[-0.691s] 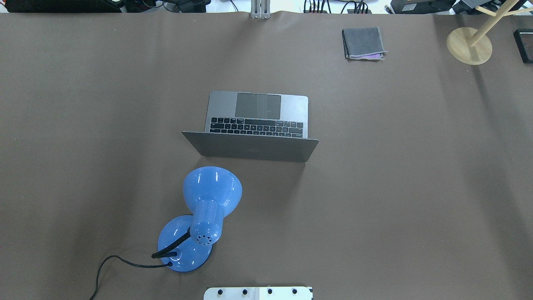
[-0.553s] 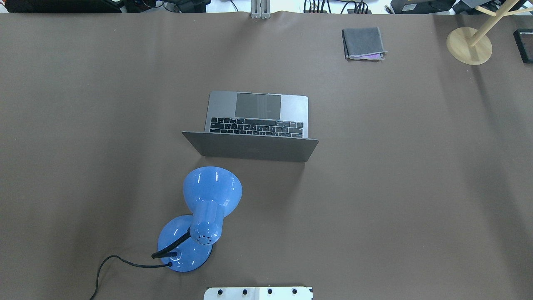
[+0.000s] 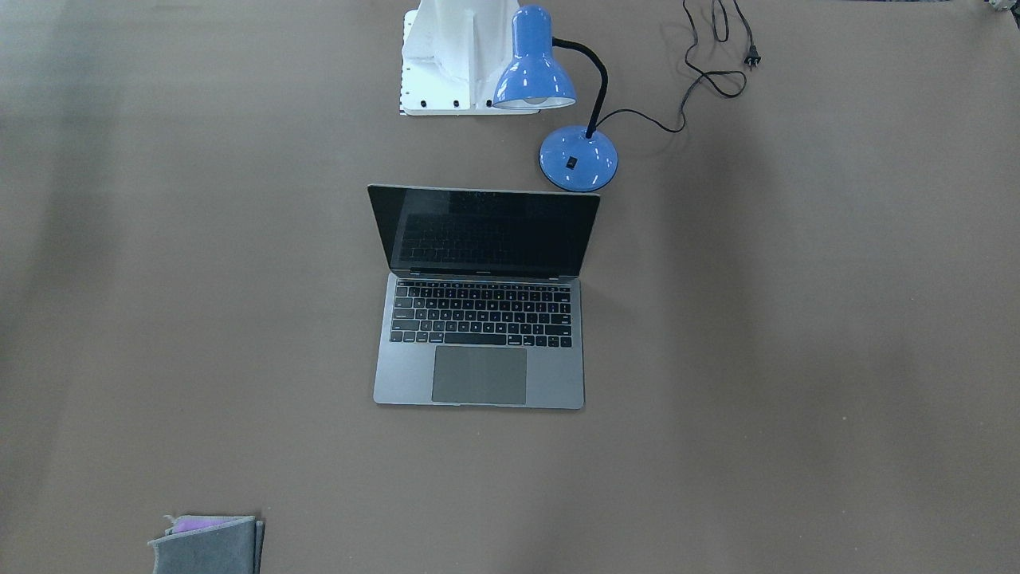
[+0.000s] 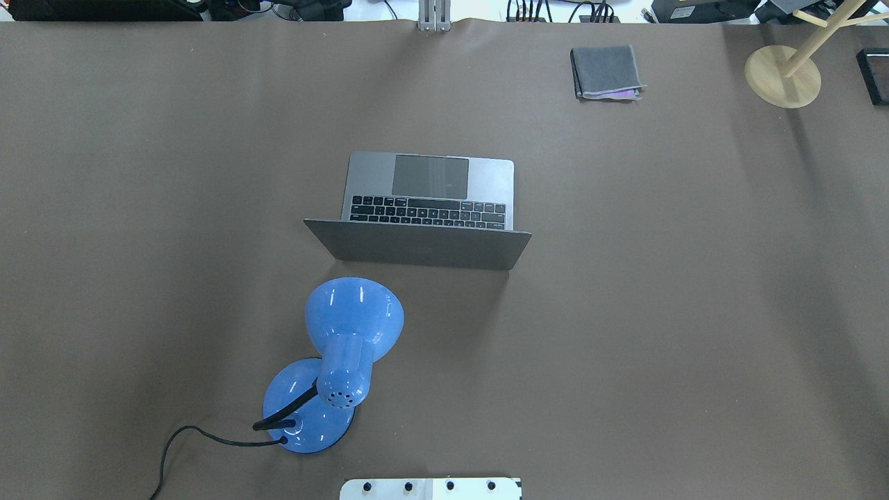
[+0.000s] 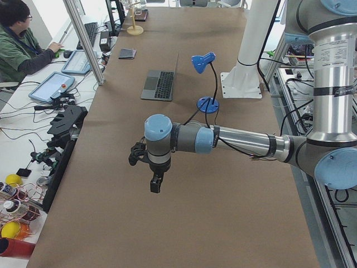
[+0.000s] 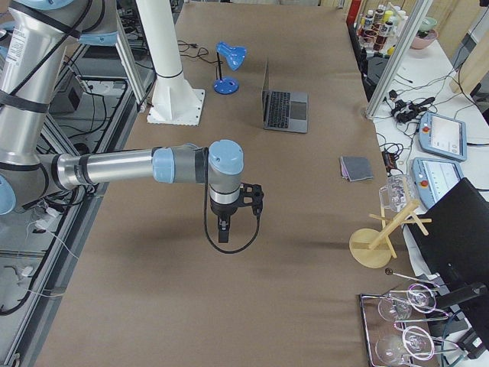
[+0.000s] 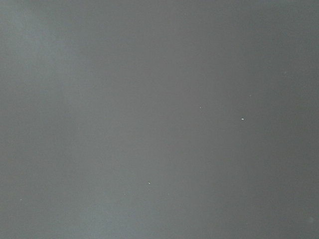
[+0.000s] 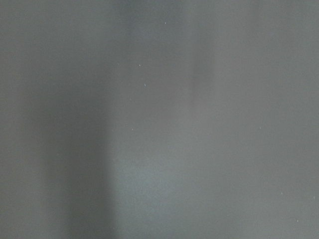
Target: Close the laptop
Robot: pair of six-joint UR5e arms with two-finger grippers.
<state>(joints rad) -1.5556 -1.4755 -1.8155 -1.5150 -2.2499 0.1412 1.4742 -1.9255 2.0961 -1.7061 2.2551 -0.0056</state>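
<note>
The lamp [image 3: 578,159] stands on the table [image 3: 797,335] behind the laptop [image 3: 554,383].

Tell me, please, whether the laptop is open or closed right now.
Open. The laptop has its lid raised, leaving the dark screen, keyboard and trackpad exposed.

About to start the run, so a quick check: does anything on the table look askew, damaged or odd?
Nothing serious. The laptop sits open with no visible damage, and the lamp stands upright near its lid. The only oddity: the lamp's plug lies loose on the table, connected to nothing.
</note>
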